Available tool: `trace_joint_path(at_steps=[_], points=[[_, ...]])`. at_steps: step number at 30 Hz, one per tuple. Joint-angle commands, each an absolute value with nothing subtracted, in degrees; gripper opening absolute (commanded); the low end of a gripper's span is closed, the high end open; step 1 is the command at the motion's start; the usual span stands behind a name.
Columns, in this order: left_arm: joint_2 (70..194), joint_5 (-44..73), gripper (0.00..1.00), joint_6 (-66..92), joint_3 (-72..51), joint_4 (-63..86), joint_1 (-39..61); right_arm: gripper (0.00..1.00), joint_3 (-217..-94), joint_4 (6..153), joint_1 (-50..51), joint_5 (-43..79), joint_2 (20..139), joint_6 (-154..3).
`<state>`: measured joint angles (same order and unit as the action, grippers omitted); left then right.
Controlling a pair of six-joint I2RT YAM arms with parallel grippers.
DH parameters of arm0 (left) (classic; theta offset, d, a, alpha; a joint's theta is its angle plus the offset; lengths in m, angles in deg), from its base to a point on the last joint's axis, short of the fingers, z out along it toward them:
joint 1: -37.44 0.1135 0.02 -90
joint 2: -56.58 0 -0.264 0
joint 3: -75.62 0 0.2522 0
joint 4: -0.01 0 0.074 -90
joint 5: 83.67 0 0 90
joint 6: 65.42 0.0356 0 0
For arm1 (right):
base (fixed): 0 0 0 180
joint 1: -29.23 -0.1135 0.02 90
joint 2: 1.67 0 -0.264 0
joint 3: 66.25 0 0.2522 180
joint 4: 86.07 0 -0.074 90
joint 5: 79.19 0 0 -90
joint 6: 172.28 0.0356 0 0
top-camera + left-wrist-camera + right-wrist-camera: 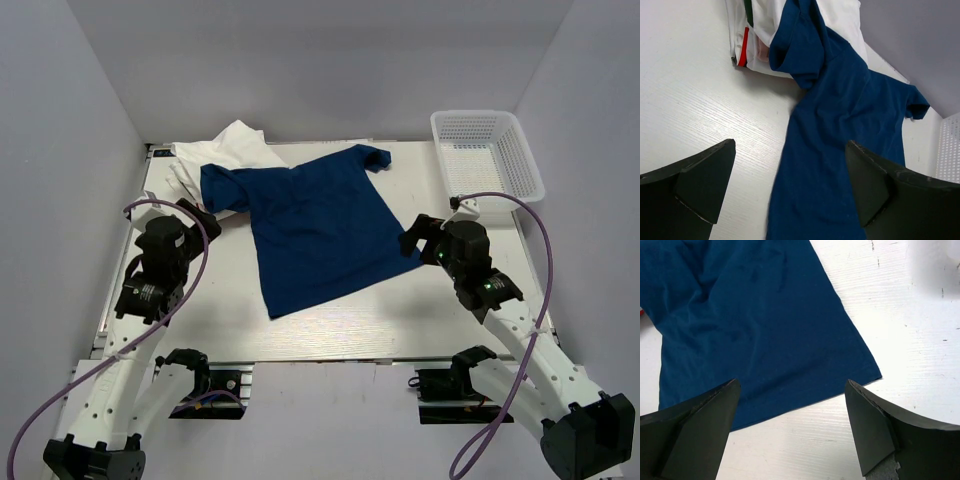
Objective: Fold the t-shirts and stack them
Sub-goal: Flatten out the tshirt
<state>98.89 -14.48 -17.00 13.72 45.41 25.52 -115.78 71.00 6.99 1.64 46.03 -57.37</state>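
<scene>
While the navy tee (pixel 315 230) lies flat mid-frame, collar at the far edge, left sleeve over the white tees (pixel 235 145) and hem lower right, both claws gape empty: right claw (pixel 418 240) at its right hem corner, left claw (pixel 205 215) beside the left sleeve.

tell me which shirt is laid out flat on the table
The navy blue tee, spread open across the table. The white tees lie bunched at the far left corner, partly under its sleeve.
</scene>
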Motion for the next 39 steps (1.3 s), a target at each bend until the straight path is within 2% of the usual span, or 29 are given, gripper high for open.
trace_joint_path(at_steps=[1, 10, 13, 14, 17, 21, 24, 28, 35, 39], points=[[99.3, -15.3, 1.0, -17.3, 12.1, 47.6, 25.4, 0.9, -115.7, 73.6, 7.0, 1.4, 45.4, -57.5], [101.1, -14.1, 1.0, -16.6, 11.6, 46.6, 25.4, 0.9, -116.5, 76.1, 6.8, 5.8, 49.0, -61.0], [101.7, -14.1, 1.0, -16.6, 11.6, 46.0, 25.4, 0.9, -118.5, 78.7, 5.8, 10.2, 53.9, -62.1], [101.7, -14.1, 1.0, -16.6, 12.2, 45.3, 25.4, 0.9, -120.5, 79.5, 4.8, 14.5, 57.6, -62.4], [102.4, -14.8, 1.0, -16.6, 13.3, 44.1, 25.9, 0.9, -127.5, 81.6, 0.1, 16.9, 69.9, -63.0], [103.9, -15.3, 1.0, -15.9, 12.6, 44.7, 25.9, 0.9, -140.9, 81.0, -6.0, 15.7, 91.3, -64.4], [105.4, -14.8, 1.0, -15.9, 12.0, 45.2, 25.9, 0.9, -150.3, 78.1, -9.3, 15.6, 101.2, -65.7], [106.7, -13.6, 1.0, -15.9, 11.0, 45.2, 25.9, 0.9, -157.2, 77.9, -10.9, 14.3, 108.5, -66.5], [108.3, -13.0, 1.0, -15.1, 11.0, 44.6, 25.9, 0.9, -155.4, 76.7, -10.7, 13.2, 113.3, -64.8], [110.5, -12.3, 1.0, -15.1, 9.8, 44.0, 25.9, 0.9, -144.4, 74.3, -9.7, 8.5, 110.1, -60.8]])
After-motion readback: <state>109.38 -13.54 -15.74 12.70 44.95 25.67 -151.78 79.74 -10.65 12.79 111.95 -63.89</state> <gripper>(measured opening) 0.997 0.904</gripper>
